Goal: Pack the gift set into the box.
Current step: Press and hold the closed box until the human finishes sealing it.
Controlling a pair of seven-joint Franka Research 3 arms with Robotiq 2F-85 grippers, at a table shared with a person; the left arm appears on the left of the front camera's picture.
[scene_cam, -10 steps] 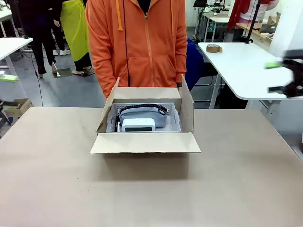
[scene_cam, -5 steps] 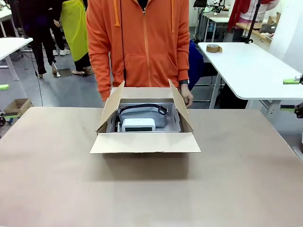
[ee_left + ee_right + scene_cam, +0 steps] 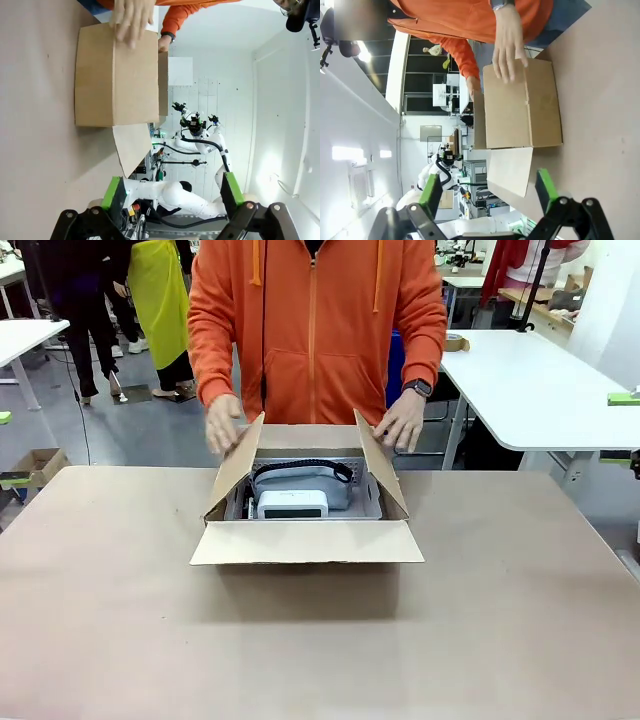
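Note:
The brown cardboard box point(image 3: 305, 542) stands open at the middle of the table, its near flap folded out flat. Inside lies the pale basket tray point(image 3: 371, 506) holding a grey pouch point(image 3: 300, 485) with a dark strap and a small white item point(image 3: 292, 504). The person's hands point(image 3: 222, 423) rest on the two raised side flaps. My left gripper point(image 3: 172, 192) is open, well away from the box point(image 3: 115, 75). My right gripper point(image 3: 488, 192) is also open, far off the box point(image 3: 520, 105). Their green pads point(image 3: 622, 398) show at the front view's side edges.
The person in an orange hoodie point(image 3: 315, 330) stands close behind the box. A white side table point(image 3: 530, 390) with a tape roll point(image 3: 455, 341) is at the back right. Brown tabletop point(image 3: 320, 640) lies bare in front of the box.
The person's hands came up onto the side flaps and tipped them inward. My right gripper drew back to the picture's right edge.

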